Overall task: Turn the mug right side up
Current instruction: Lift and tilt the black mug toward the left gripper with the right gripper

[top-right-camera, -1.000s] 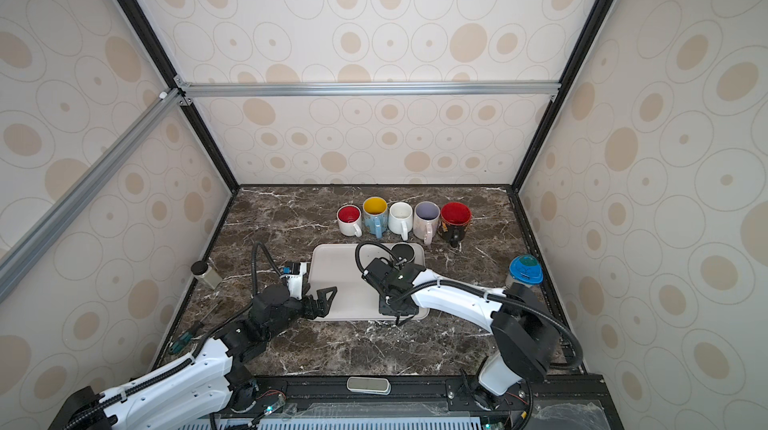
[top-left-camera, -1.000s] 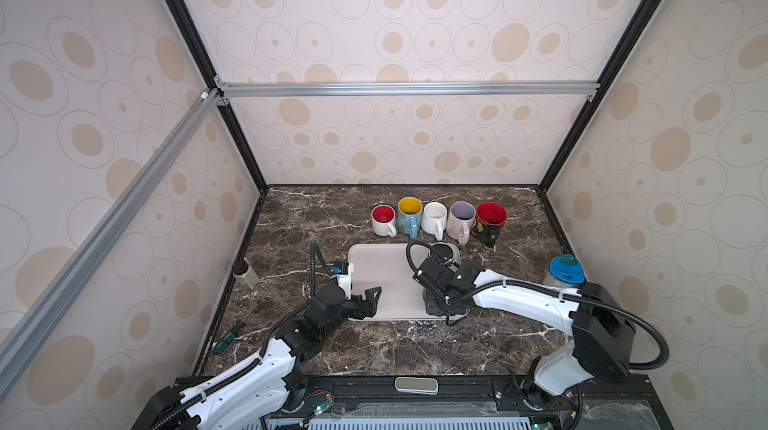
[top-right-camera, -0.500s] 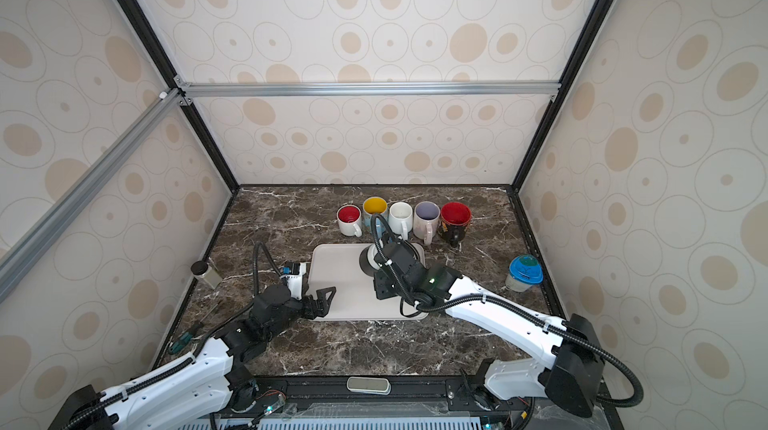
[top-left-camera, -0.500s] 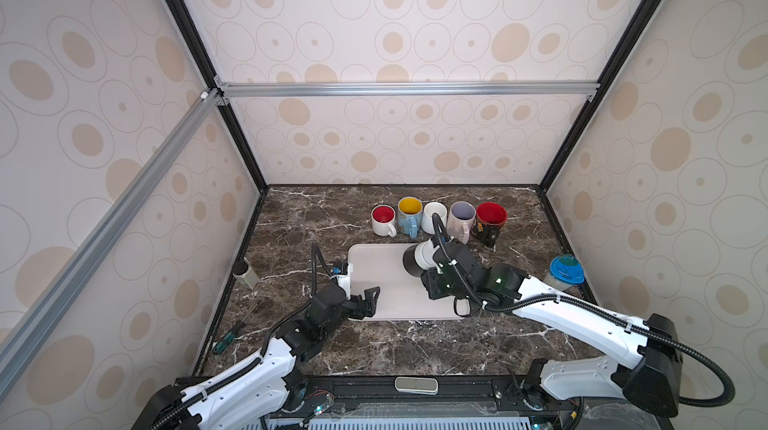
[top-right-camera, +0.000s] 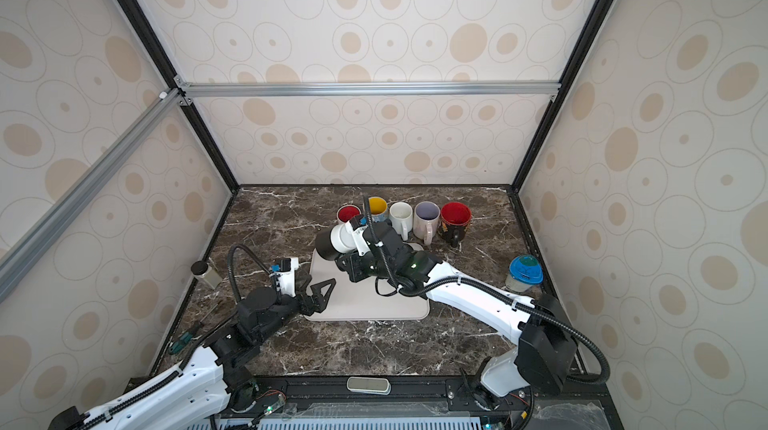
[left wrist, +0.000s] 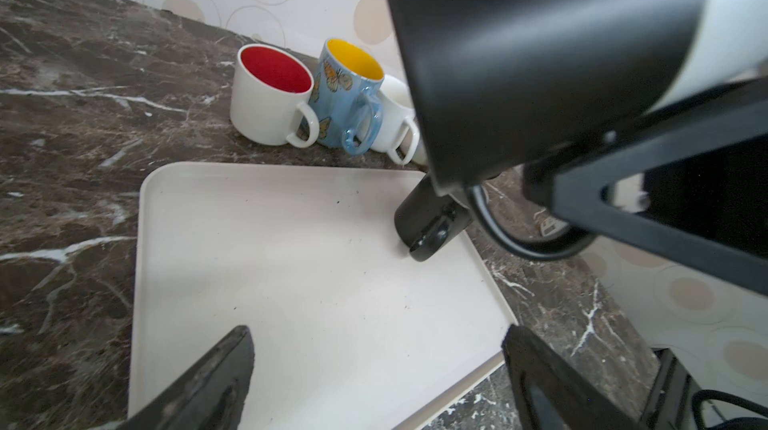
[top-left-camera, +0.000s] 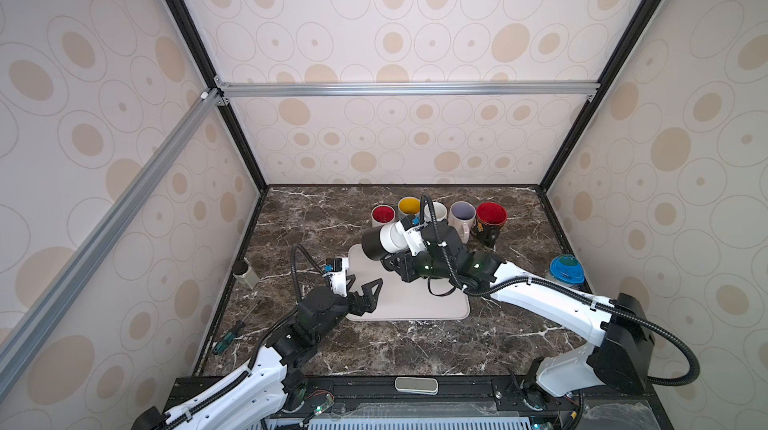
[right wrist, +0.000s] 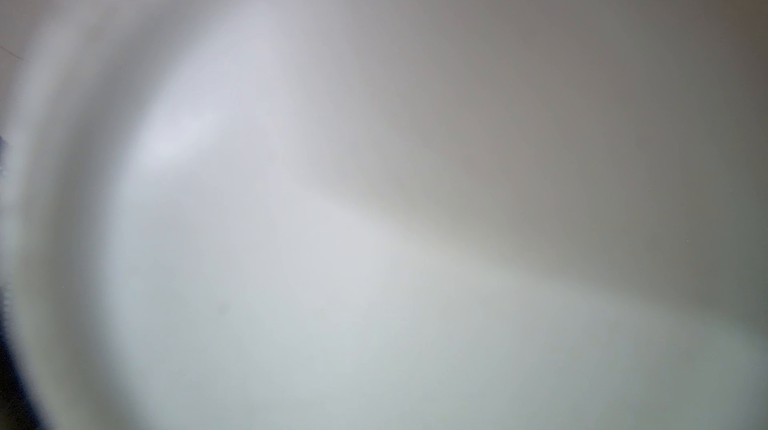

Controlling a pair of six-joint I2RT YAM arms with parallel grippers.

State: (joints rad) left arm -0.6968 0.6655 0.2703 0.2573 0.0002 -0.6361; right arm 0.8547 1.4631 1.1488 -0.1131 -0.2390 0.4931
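You have the mug (top-left-camera: 380, 243) sideways above the tray (top-left-camera: 415, 303) in the clenched right gripper (top-left-camera: 402, 252), left gripper (top-left-camera: 361, 284) released; roll its mouth upward, then set it down.

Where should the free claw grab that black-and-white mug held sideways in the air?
The mug is probably best taken around its black bottom end, from the left. It hangs roughly sideways with that end jutting out free, while the right claw holds the handle. The left claw is open nearby.

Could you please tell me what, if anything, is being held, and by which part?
The right pincer holds the black-and-white mug by its handle; the left pincer holds nothing.
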